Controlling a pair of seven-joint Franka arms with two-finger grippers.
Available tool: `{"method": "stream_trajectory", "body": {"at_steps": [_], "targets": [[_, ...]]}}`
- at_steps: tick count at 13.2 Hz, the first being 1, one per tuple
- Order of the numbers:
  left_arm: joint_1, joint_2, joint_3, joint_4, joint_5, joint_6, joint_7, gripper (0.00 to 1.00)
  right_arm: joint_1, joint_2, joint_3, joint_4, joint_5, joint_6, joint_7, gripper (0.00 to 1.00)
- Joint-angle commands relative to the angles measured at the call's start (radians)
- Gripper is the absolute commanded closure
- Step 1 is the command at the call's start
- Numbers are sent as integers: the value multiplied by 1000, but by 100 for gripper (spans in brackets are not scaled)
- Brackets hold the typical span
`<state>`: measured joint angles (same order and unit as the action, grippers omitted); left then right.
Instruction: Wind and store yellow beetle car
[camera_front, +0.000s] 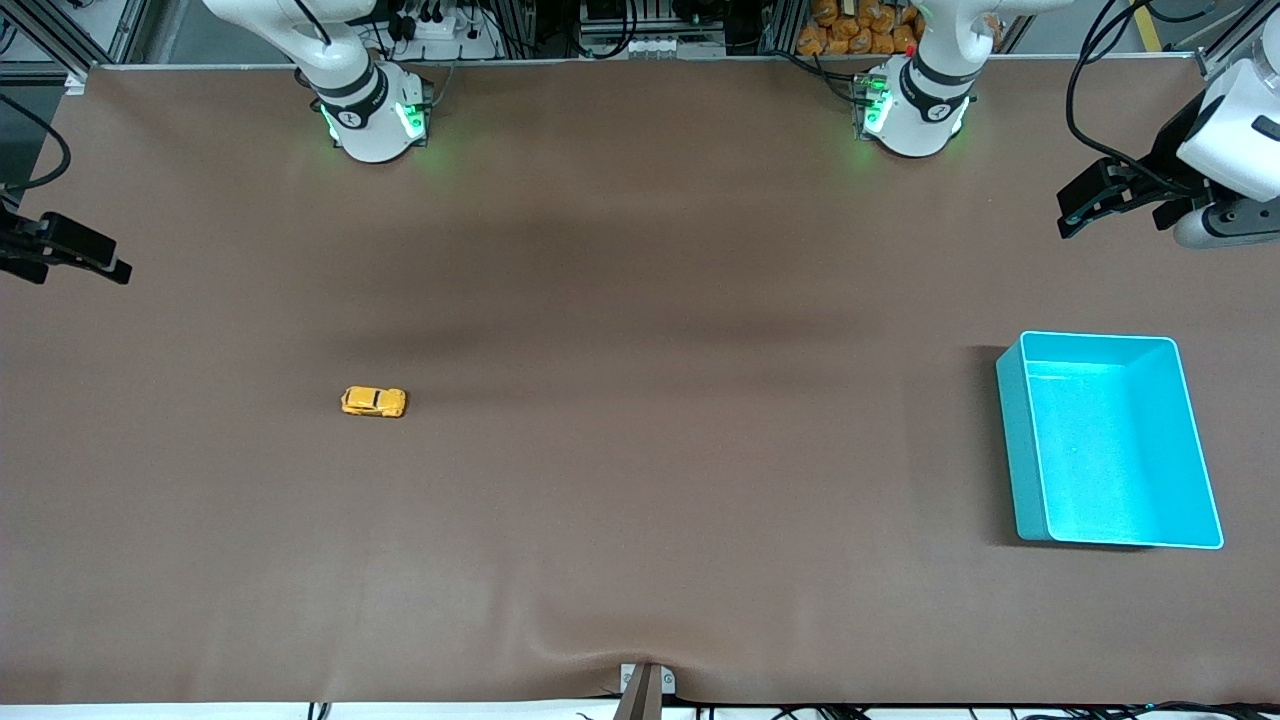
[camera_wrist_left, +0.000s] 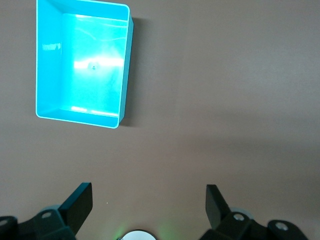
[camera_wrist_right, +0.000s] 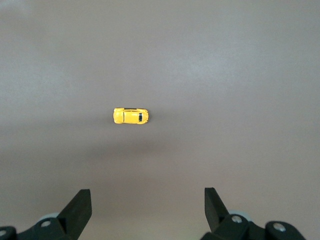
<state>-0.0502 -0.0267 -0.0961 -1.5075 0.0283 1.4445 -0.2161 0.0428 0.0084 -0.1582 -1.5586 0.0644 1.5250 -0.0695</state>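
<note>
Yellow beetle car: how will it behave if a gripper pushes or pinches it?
The yellow beetle car sits on its wheels on the flat brown table, so an end-on push would probably roll it. Its rounded, glossy body may slip from a pinch placed high. It is tiny beside the turquoise bin, so likely light and stiff.

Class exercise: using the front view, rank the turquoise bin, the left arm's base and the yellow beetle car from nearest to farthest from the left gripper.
From the left gripper, open, up at the left arm's end of the table:
1. Turquoise bin, at the same end, nearer the camera.
2. Left arm's base, along the table's back edge.
3. Yellow beetle car, toward the right arm's end.
</note>
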Motion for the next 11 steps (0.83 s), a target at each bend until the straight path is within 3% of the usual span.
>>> {"method": "stream_trajectory", "body": {"at_steps": [1, 3, 7, 11], "targets": [[6, -9, -5, -6, -8, -15, 14, 0, -1, -50, -4, -57, 9, -9, -148, 0], [6, -9, -5, -5, -8, -16, 14, 0, -12, -41, -12, -43, 18, -9, -255, 0], [6, -9, -5, -5, -8, -16, 15, 0, 5, -39, -4, -28, 17, -9, -12, 0], [-2, -1, -7, -3, -11, -13, 14, 0, 25, -39, -4, -38, 18, 7, -15, 0]]}}
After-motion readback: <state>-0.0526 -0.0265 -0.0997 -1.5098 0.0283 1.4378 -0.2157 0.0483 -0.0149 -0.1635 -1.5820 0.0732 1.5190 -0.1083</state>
